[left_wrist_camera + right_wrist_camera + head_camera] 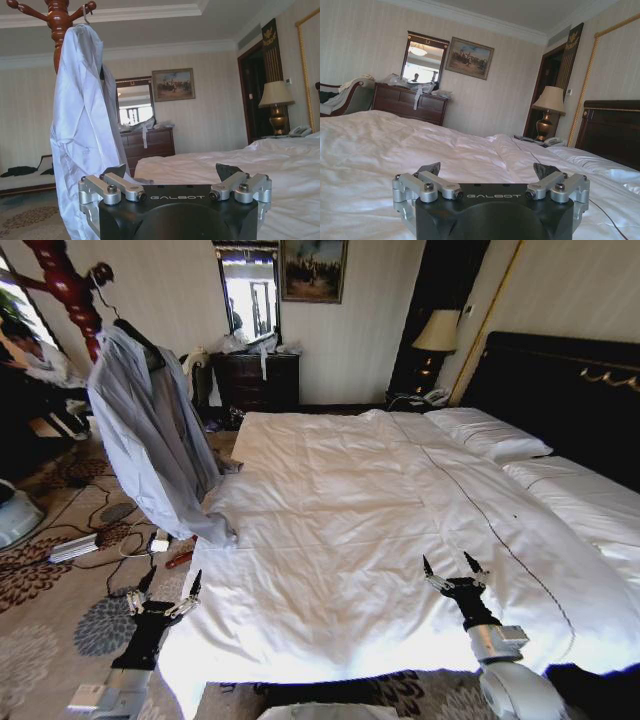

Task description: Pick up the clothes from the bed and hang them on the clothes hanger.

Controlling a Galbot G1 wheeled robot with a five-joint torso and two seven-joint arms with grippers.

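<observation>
The clothes, a pale grey-blue shirt (150, 440), hang on the black clothes hanger (137, 336), whose hook is caught on the wooden coat stand (70, 285). The shirt's lower hem brushes the left corner of the bed (350, 500), which has a wrinkled white duvet. My left gripper (172, 585) is open and low at the bed's near left corner, below the shirt. My right gripper (448, 568) is open over the duvet's near right part. In the left wrist view the shirt (82, 125) drapes just beyond the open left gripper (172, 172). The right gripper (487, 172) faces across the bed (395, 145).
Cables, a power strip (75, 547) and small items lie on the patterned carpet left of the bed. A dark dresser (255, 380) with a mirror stands at the far wall. A lamp (437, 332) and the black headboard (560, 390) are at the right.
</observation>
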